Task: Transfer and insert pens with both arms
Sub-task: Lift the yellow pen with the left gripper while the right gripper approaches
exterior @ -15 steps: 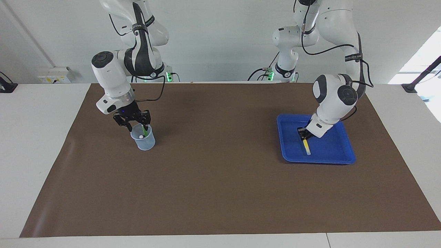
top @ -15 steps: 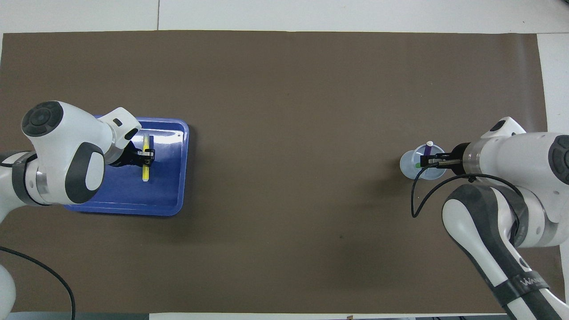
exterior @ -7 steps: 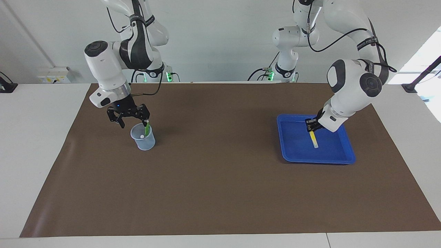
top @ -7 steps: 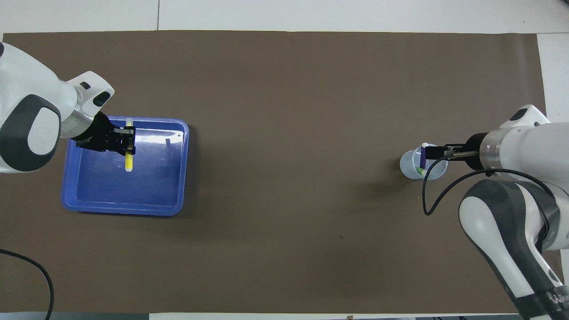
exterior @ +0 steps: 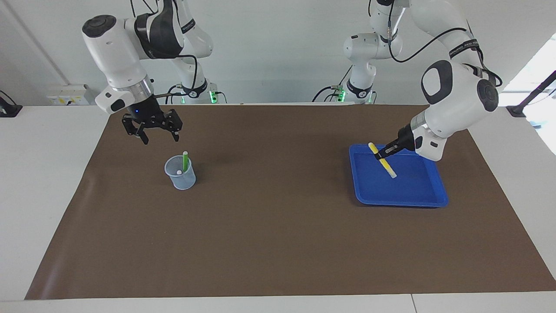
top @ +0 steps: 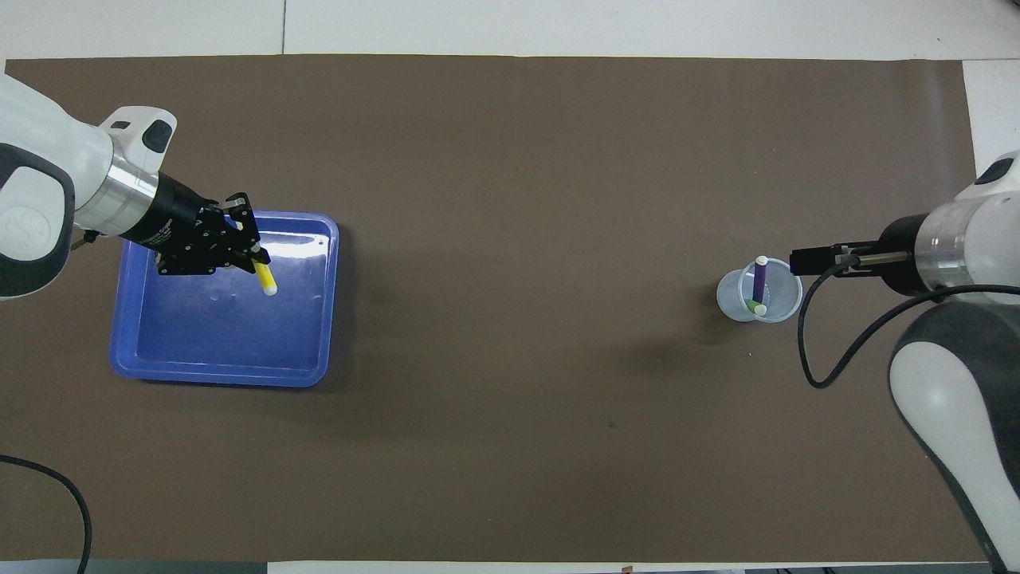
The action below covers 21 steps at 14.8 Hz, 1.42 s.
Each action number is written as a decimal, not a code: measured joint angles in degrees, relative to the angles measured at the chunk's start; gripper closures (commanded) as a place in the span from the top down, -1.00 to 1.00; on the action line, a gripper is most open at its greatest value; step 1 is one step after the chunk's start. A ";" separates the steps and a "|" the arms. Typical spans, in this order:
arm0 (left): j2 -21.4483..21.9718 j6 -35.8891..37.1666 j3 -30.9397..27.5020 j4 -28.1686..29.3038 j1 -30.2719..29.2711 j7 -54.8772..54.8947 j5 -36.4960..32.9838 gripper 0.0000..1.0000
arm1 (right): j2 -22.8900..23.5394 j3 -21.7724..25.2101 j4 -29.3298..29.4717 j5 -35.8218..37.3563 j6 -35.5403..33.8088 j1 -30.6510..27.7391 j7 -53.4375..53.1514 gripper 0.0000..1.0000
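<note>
Two pens, the purple pen (top: 759,281) and the green pen (exterior: 185,161), already stand in the cup (exterior: 180,173), with the right claw (exterior: 152,129) spread apart above it. Well apart from the cup, the left claw (exterior: 384,154) is clamped on the yellow pen (exterior: 382,160) over the blue tray (exterior: 398,196). A good handover would probably carry that pen toward the cup slowly, leaving one end free for the other claw.

Three pens (exterior: 382,160), one cup (exterior: 180,172), one tray (exterior: 398,196)

Yellow pen (exterior: 382,160), blue tray (exterior: 399,201), green pen (exterior: 185,161), purple pen (top: 758,284), brown mat (exterior: 278,226).
</note>
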<state>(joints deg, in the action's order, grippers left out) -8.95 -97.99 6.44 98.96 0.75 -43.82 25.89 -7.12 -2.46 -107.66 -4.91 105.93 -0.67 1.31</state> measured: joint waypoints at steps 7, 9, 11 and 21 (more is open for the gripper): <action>1.23 0.33 0.07 2.04 0.37 -22.61 23.20 -1.00 | 7.53 -0.94 16.78 1.66 -10.27 3.07 -5.93 1.00; 2.17 -0.62 0.41 3.85 0.67 -26.04 27.88 -1.00 | 8.02 -1.34 17.13 -5.27 -9.04 5.66 -9.00 1.00; 3.98 -3.74 0.56 6.71 2.34 -28.34 31.39 -1.00 | 8.16 -1.52 17.09 -13.88 -6.99 6.38 -9.68 1.00; 15.16 -28.15 0.93 21.46 16.66 -40.11 43.31 -1.00 | 9.09 -1.75 13.77 -28.90 11.44 18.93 -22.60 1.00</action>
<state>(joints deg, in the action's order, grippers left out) 6.21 -126.13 7.37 120.43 17.42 -83.92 69.21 1.97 -4.22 -93.89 -33.81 117.37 18.26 -21.29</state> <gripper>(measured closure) 0.833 0.000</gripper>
